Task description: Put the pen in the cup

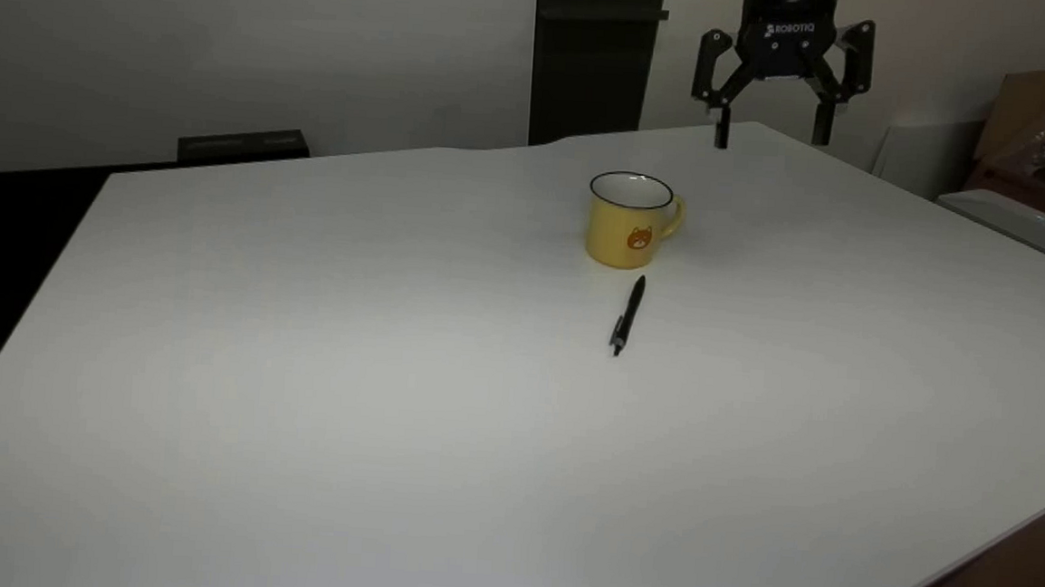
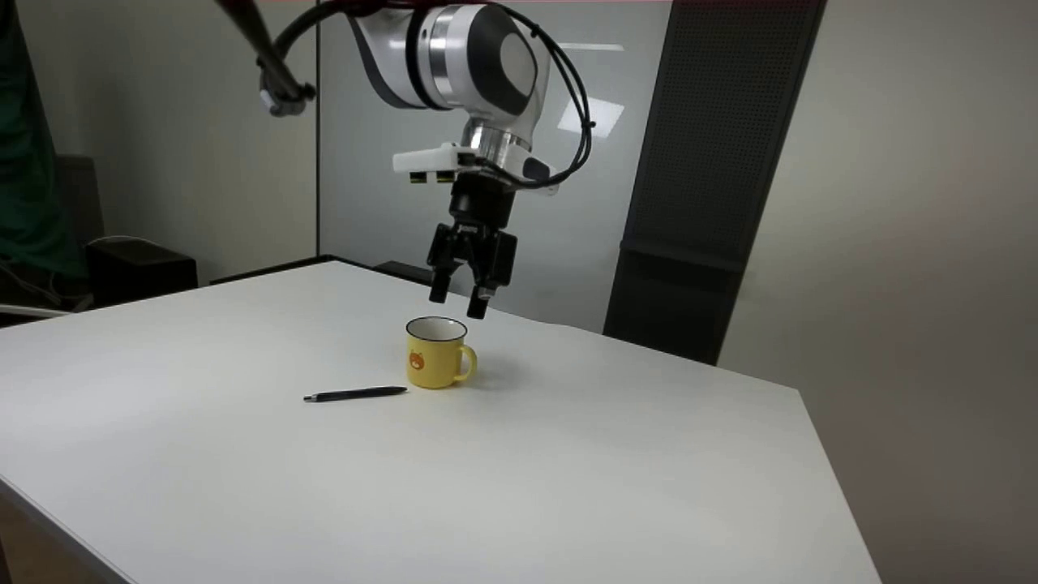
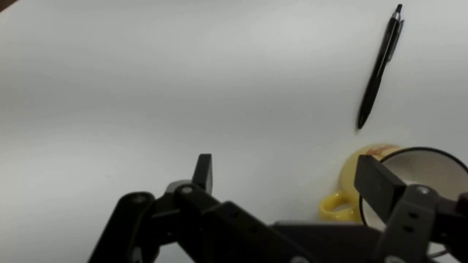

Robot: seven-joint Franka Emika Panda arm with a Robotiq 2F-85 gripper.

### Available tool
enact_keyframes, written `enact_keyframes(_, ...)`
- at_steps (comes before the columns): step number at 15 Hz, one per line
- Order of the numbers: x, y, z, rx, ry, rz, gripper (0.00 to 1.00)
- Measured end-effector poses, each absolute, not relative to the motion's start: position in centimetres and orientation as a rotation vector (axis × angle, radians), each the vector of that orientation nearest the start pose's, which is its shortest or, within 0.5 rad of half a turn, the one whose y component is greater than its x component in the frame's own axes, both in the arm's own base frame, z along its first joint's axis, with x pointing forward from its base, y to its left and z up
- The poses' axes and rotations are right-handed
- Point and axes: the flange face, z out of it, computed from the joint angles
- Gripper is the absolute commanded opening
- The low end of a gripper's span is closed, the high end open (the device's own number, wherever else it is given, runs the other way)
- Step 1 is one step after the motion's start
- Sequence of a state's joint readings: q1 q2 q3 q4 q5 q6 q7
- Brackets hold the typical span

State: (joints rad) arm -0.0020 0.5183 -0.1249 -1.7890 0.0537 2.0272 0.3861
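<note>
The black pen (image 1: pixel 630 314) lies flat on the white table in both exterior views (image 2: pixel 355 394), one end close to the cup. The yellow cup (image 1: pixel 612 231) stands upright with a bear mark on its front and a pale inside with a dark rim; it also shows in an exterior view (image 2: pixel 438 369). My gripper (image 1: pixel 772 138) is open, with nothing between its fingers, above the table near the handle side of the cup (image 2: pixel 457 306). In the wrist view, the right finger of the gripper (image 3: pixel 283 157) overlaps part of the cup (image 3: pixel 349 177). The pen (image 3: pixel 376 75) lies beyond the fingertips at upper right.
The white table (image 1: pixel 344 391) holds the cup and pen. Its far edge runs near a pale wall and a dark upright panel (image 2: pixel 714 138). A white tray (image 1: pixel 1026 223) and a cardboard box (image 1: pixel 1042 98) stand past the table's side. A black box (image 2: pixel 139 268) stands behind the table.
</note>
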Motion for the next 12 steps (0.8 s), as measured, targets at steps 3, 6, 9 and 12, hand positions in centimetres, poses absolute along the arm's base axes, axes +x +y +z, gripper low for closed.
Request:
enact_keyframes(3, 58.9, -3.8, 23.1, -3.074, 0.699, 0.463, 1.0)
enact_keyframes(6, 58.2, -3.6, 23.3, -3.08, 0.678, 0.463, 1.0)
enact_keyframes(9, 58.5, -2.2, 22.8, -3.073, 0.658, 0.395, 1.0)
enact_keyframes(12, 58.2, 1.7, 21.4, -3.009, 0.649, 0.286, 1.0)
